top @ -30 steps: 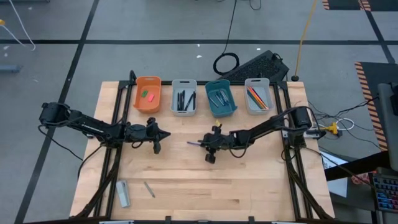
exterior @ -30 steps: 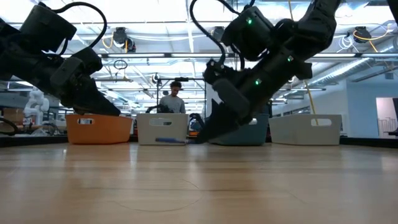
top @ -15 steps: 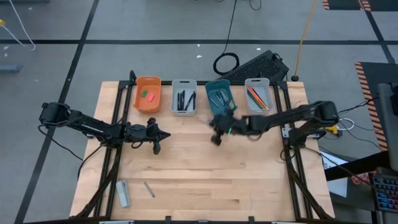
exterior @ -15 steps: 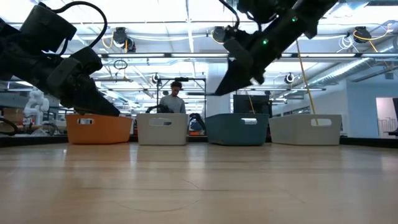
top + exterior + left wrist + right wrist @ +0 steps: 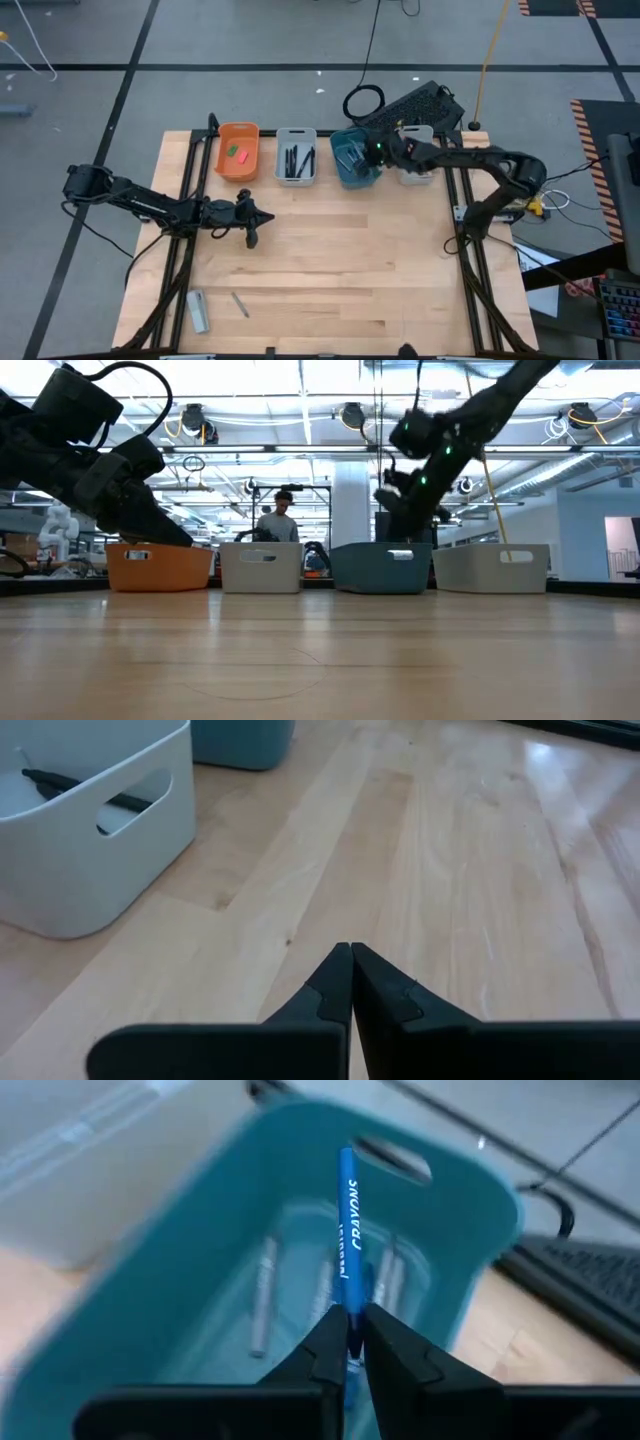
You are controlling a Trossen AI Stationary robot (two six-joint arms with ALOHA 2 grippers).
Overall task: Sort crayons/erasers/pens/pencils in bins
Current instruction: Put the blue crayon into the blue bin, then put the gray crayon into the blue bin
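Observation:
Four bins stand in a row at the far edge: orange (image 5: 238, 150) with a green and a pink-red eraser, grey-white (image 5: 296, 155) with dark pens, teal (image 5: 350, 160) with several grey sticks, and grey-white (image 5: 415, 150) with coloured sticks. My right gripper (image 5: 370, 152) hangs over the teal bin (image 5: 200, 1280), shut on a blue crayon (image 5: 347, 1220). My left gripper (image 5: 252, 224) waits shut at the table's left middle, its fingertips (image 5: 350, 952) holding nothing. My right gripper pinches the blue crayon by its near end (image 5: 347, 1312) between its two fingers. The crayon sticks out forward, in line with the fingers. The fingers slant down from above. The crayon is lifted clear, over the inside of the teal bin.
A loose pencil (image 5: 240, 304) and a grey object (image 5: 197, 310) lie near the table's front left corner. A dark keyboard (image 5: 415, 105) and a coiled cable (image 5: 363, 102) lie beyond the far edge. A person (image 5: 278, 520) shows in the room behind.
My right gripper has risen from the table's middle with the crayon and swung toward the far edge, ending above the teal bin. The crayon has been lifted clear of the table. The left arm has kept still.

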